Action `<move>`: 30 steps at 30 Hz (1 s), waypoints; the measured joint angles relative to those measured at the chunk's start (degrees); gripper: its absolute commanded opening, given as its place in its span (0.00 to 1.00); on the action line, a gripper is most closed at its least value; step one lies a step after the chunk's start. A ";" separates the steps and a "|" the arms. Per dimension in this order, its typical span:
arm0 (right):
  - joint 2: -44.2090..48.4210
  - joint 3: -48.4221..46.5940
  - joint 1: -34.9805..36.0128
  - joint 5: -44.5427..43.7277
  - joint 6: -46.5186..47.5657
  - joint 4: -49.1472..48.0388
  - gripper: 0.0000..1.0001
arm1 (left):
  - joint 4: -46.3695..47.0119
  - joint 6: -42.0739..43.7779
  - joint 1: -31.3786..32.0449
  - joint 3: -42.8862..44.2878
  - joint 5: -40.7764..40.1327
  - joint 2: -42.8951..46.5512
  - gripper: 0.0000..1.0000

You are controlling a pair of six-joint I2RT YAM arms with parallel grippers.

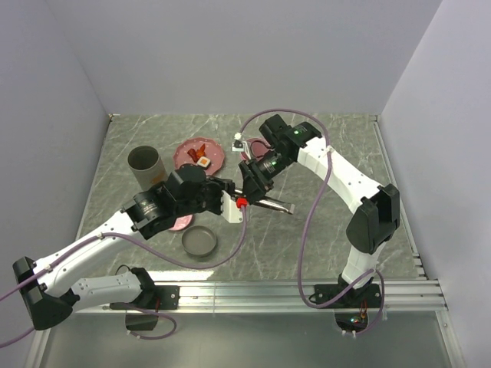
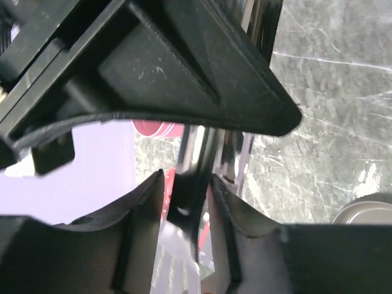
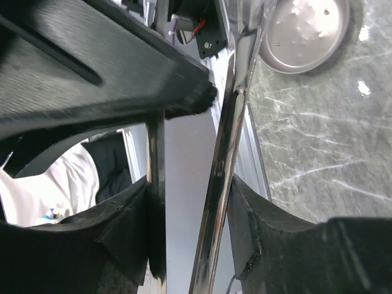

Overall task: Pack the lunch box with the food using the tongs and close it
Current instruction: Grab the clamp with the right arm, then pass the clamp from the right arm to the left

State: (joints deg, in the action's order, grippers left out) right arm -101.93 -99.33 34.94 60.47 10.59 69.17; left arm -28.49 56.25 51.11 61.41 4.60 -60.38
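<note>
The silvery tongs (image 1: 278, 206) hang above the table's middle, between my two grippers. My right gripper (image 1: 257, 192) is shut on them, one finger pressing each arm (image 3: 223, 153). My left gripper (image 1: 234, 201) stands around the tongs' dark end (image 2: 190, 184), with thin gaps on both sides. The food (image 1: 202, 158), red-orange strips and a white cube with an orange top, lies on a pink plate (image 1: 184, 153) at the back. A round grey metal dish (image 1: 199, 241) lies at the front, with a pink round piece (image 1: 182, 223) half hidden under my left arm. They look like the lunch box parts.
A grey cup (image 1: 146, 163) stands left of the plate. Another pink item (image 1: 258, 145) peeks out behind my right gripper. A metal rail (image 1: 307, 287) runs along the table's near edge, and walls close in the table on three sides.
</note>
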 measured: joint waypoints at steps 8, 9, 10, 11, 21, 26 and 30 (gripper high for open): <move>0.00 0.00 -2.69 -1.44 -0.70 -0.07 0.52 | 3.54 -5.25 0.09 -0.37 -3.06 0.68 0.76; 0.00 0.00 -2.75 -1.95 -0.72 -0.09 0.52 | 3.72 -6.75 0.09 0.04 -3.15 0.68 0.77; 0.00 -0.13 -2.84 -2.64 -0.76 -0.09 0.52 | 3.21 -9.33 0.09 1.09 -3.30 0.55 0.79; 0.00 -0.35 -2.97 -3.32 -0.83 -0.13 0.52 | 3.10 -11.52 0.07 2.40 -3.41 0.52 0.80; 0.00 -7.69 -3.98 -16.11 -2.21 -2.32 0.52 | 2.51 -41.83 -16.31 18.62 4.61 4.15 0.87; -0.66 -14.53 -3.23 -22.82 -2.25 -3.54 0.53 | 2.32 -55.19 -25.31 19.19 9.16 6.32 0.87; -2.71 -18.88 -0.37 -29.40 -2.49 -5.55 0.54 | 1.16 -62.45 -32.30 19.19 11.72 6.10 0.87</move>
State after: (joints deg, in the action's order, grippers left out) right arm -104.64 -118.21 34.57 31.07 8.10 63.61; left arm -27.33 -6.20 18.81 80.60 16.32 -54.28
